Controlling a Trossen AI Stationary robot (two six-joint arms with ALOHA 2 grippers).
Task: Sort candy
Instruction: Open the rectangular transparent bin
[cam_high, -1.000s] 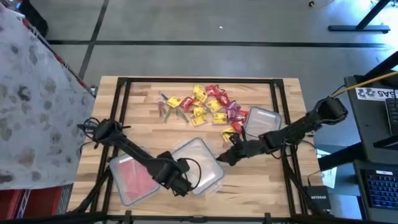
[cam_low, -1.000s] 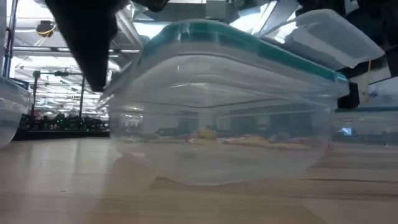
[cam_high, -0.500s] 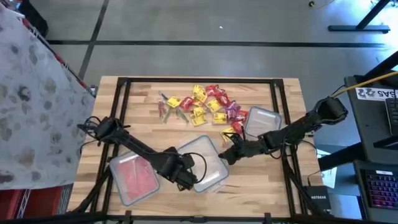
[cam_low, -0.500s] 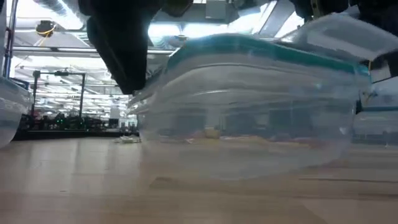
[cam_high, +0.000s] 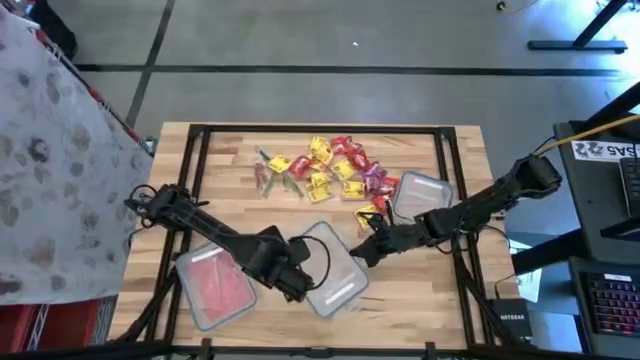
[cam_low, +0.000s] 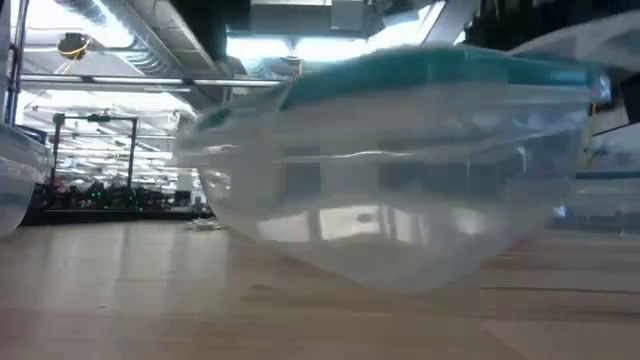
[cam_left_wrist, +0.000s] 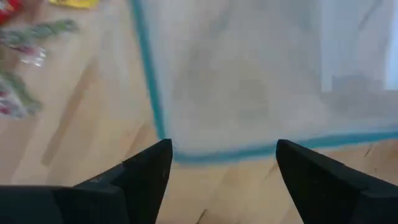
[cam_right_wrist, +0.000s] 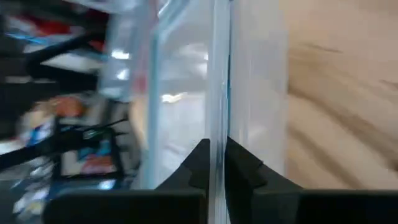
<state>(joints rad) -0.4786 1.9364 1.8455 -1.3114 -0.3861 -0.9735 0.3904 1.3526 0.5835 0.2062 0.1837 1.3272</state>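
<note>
A clear plastic container with a teal rim (cam_high: 335, 268) sits near the table's front, filling the low view (cam_low: 400, 180). My right gripper (cam_high: 358, 252) is shut on its right edge. My left gripper (cam_high: 299, 281) stands open at the container's left corner (cam_left_wrist: 163, 140), one fingertip on either side of it; whether it touches I cannot tell. The candy (cam_high: 335, 170), a heap of yellow, red and purple wrapped pieces, lies on the wood farther back. A few loose pieces (cam_left_wrist: 25, 37) show in the left wrist view. My right gripper pinches the container's thin upright wall at its rim (cam_right_wrist: 219, 124) between its two fingers, on the container's right side. The fingers come in low from the table's right. In the low view the container sits tipped, its teal rim (cam_low: 450, 70) higher on the picture's right.
A second clear container holding something pink (cam_high: 212, 288) stands at the front left. A third clear container (cam_high: 420, 195) stands beside the candy at the right. A black frame (cam_high: 200, 135) runs around the wooden table top (cam_high: 230, 200).
My right gripper has shut on the container's right edge. The container has turned about on the table, slid a little toward the right and tipped. My left gripper, still open, has moved toward the right along with the container's left corner.
</note>
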